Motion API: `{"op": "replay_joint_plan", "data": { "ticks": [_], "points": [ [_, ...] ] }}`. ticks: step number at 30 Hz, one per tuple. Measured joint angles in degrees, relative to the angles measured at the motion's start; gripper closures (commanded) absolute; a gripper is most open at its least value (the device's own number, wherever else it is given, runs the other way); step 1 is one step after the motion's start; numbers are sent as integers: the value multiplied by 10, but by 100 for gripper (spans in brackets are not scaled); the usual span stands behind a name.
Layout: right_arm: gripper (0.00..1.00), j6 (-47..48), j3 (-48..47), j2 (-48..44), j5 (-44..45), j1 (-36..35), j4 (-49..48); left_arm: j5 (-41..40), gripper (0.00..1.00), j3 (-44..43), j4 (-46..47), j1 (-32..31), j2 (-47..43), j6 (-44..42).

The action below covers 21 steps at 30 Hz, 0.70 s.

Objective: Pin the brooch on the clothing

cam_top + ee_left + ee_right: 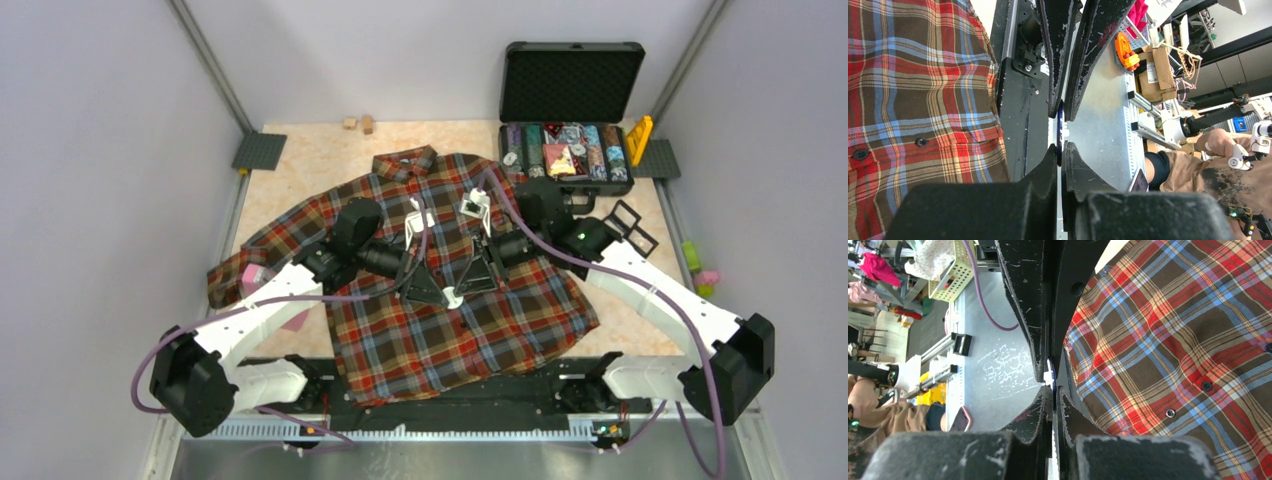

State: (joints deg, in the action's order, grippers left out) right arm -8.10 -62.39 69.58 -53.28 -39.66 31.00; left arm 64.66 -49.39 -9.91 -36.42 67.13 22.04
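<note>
The plaid shirt (440,340) lies spread flat on the table, collar to the back. Both grippers meet tip to tip above its middle. The brooch (452,296) is a tiny pale speck between them. In the left wrist view my left gripper (1061,148) is shut on the brooch (1061,131), seen edge-on as a thin blue disc with a white part, and the right gripper's fingers (1083,60) close on it from the other side. In the right wrist view my right gripper (1053,391) is shut on the same brooch (1049,372), beside the shirt (1173,330).
An open black case (565,150) of colourful small items stands at the back right, a yellow piece (638,140) beside it. A pink block (255,275) lies by the shirt's left sleeve. Small wooden blocks (358,123) sit at the back. Green and pink bits (700,272) lie far right.
</note>
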Motion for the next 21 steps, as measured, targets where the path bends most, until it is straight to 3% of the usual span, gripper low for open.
{"op": "replay_joint_plan", "data": {
  "ticks": [2, 6, 8, 15, 21],
  "points": [
    [89, 0, 0, 0, 4, 0, -1, -1, 100, 0, 0, 0, 0, 0],
    [50, -14, 0, -5, 34, 0, -6, -23, 100, 1, 0, 0, -2, -2],
    [38, -27, 3, -16, 57, 0, -20, -43, 100, 4, 1, 0, -11, -7],
    [30, -99, 77, -131, 148, -1, -121, -112, 100, 21, 16, 12, -83, -11],
    [30, -211, 187, -194, 187, -1, -291, -121, 100, 23, 33, 19, -96, -9]
  ]
}}
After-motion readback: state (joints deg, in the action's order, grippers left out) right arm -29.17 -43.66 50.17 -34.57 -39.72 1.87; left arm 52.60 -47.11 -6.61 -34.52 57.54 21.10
